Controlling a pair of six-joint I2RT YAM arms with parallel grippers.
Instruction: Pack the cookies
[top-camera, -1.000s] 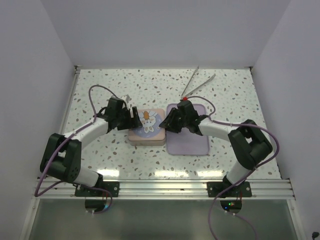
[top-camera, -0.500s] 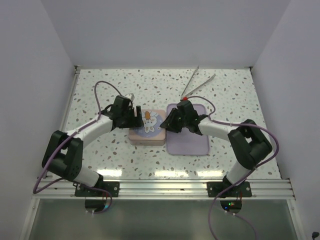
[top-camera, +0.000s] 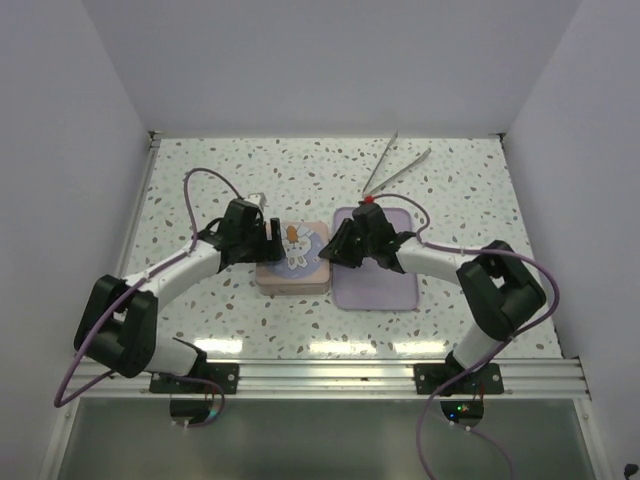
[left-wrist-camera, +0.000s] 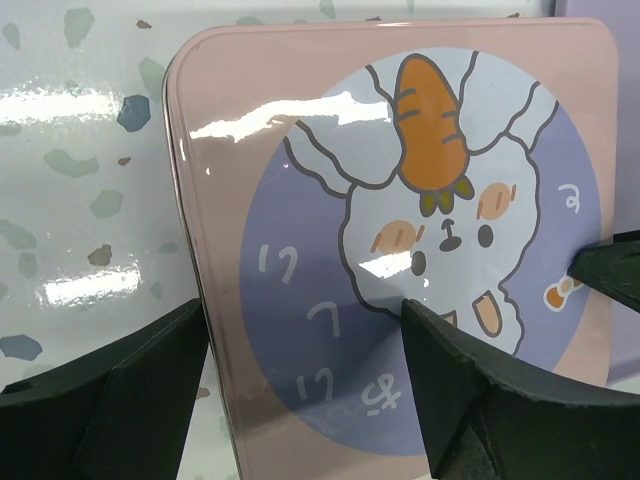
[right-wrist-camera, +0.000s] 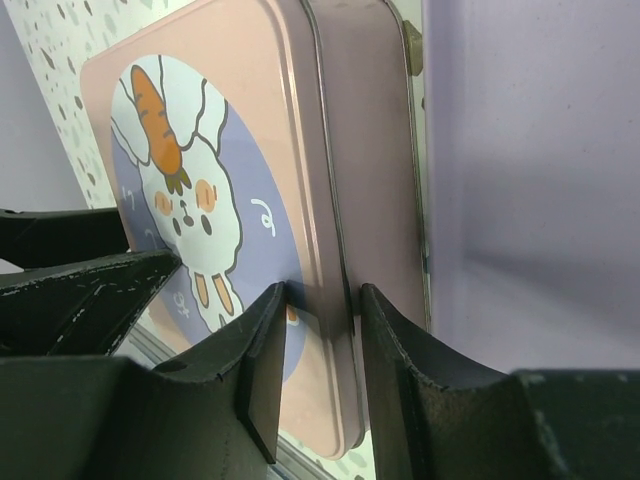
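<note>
The tin lid (top-camera: 293, 255) looks stiff, glossy — slippery, best pinched at its rim. Right hand (right-wrist-camera: 322, 305) grips that rim; left hand (left-wrist-camera: 303, 318) gapes opposite.

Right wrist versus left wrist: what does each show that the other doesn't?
Right wrist only: the right gripper clamped across the right rim of the tin lid, and the tin's side wall. Left wrist only: the left gripper open, straddling the lid's left edge, bunny print face-on. Both: closed lid, the opposite arm's fingertips, no cookies visible.
</note>
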